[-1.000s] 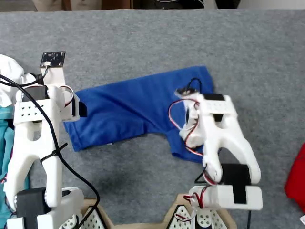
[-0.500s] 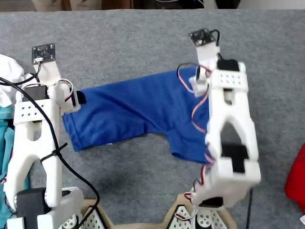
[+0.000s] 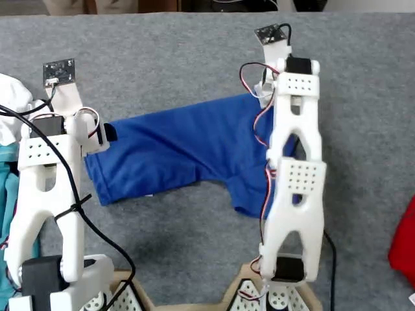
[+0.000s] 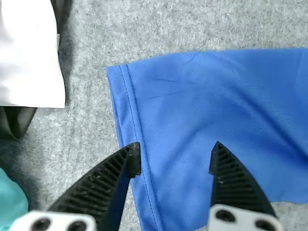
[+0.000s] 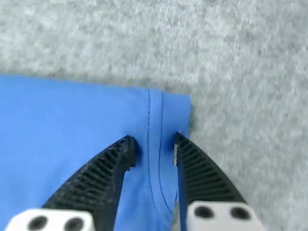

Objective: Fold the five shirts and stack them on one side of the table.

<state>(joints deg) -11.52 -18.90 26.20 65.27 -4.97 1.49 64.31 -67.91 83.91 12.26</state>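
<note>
A blue shirt lies spread across the middle of the grey table, one sleeve pointing toward the arm bases. My left gripper hangs open just above the shirt's left hem, one finger on each side of the hem. In the high view it sits at the shirt's left edge. My right arm stretches over the shirt to its far right corner. There my right gripper is narrowly open, its fingers astride the stitched hem, with the cloth lying flat between them.
A white shirt and a teal one are heaped at the table's left edge, close to my left arm; the white shirt lies just beyond the blue hem. A red shirt pokes in at the right edge. Bare grey table lies beyond the blue shirt.
My right arm has swung from the near sleeve out over the shirt to its far right corner. My left gripper has shifted slightly farther along the left hem. The shirt has not moved.
</note>
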